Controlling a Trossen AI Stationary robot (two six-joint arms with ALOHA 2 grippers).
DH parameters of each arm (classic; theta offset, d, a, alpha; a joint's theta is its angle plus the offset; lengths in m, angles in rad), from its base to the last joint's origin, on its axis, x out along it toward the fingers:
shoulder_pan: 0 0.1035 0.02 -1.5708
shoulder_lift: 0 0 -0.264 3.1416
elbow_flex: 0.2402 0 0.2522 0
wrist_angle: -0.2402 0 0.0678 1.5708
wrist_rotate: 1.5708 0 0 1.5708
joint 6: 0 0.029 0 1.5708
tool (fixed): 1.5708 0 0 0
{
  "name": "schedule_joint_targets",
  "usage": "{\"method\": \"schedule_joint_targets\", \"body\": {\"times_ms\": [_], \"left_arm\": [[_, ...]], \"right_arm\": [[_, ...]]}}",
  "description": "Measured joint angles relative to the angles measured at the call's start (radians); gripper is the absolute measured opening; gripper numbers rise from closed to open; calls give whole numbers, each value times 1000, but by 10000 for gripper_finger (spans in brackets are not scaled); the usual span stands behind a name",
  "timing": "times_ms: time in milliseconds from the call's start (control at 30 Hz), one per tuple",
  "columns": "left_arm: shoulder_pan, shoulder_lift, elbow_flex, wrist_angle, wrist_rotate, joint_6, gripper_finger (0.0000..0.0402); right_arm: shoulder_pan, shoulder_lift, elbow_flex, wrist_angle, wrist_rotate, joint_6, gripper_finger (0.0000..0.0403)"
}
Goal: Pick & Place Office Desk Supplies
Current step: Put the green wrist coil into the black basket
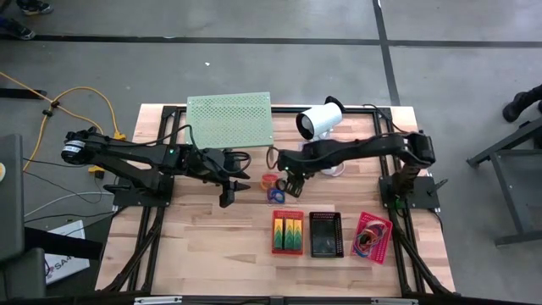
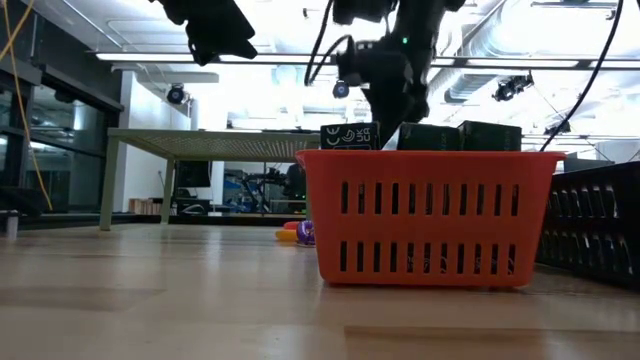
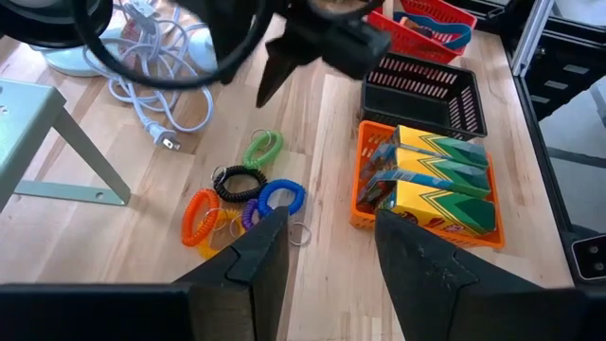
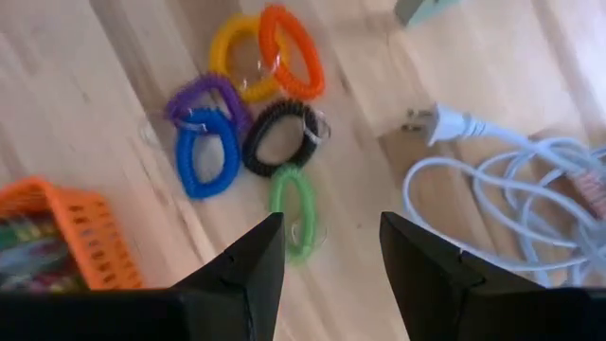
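Both end effectors hang above the desk (image 1: 212, 254), neither touching anything.

Right end effector (image 4: 327, 256): fingers apart, nothing between them. Directly below and just ahead of it lies a cluster of coiled loops on the wood: green loop (image 4: 294, 210) nearest the fingertips, black loop (image 4: 280, 137) next, blue loop (image 4: 206, 152) and purple loop (image 4: 204, 99) beside those, yellow loop (image 4: 230, 52) and orange loop (image 4: 292, 52) farthest. Several touch or overlap. To one side of this end effector, a white cable (image 4: 511, 189) with a plug lies in loose coils.

Left end effector (image 3: 327, 251): fingers also spread, empty. The same loop cluster sits just ahead of its one fingertip; the orange basket (image 3: 365, 204) with green-and-yellow packs (image 3: 440, 180) lies just ahead of the other. Beyond that basket, farther from the end effector, stands the black basket (image 3: 426, 90), and past it the red basket (image 3: 417, 33) holding coloured bands.

High view: the two end effectors face each other across the loops, the left end effector (image 1: 230, 188) near, the right end effector (image 1: 292, 185) almost over them. Three baskets in a row lie on the near side of both.
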Motion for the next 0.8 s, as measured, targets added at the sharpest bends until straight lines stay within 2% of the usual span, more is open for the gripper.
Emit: {"method": "schedule_joint_targets", "body": {"times_ms": [233, 467, 800], "left_arm": [[0, 0, 0, 5, 0, 0, 152], [0, 0, 0, 13, 0, 0, 152], [0, 0, 0, 13, 0, 0, 152]], "right_arm": [[3, 79, 0, 29, -27, -43, 162], [2, 150, 0, 42, -54, 32, 162], [23, 167, 0, 67, -40, 62, 162]]}}
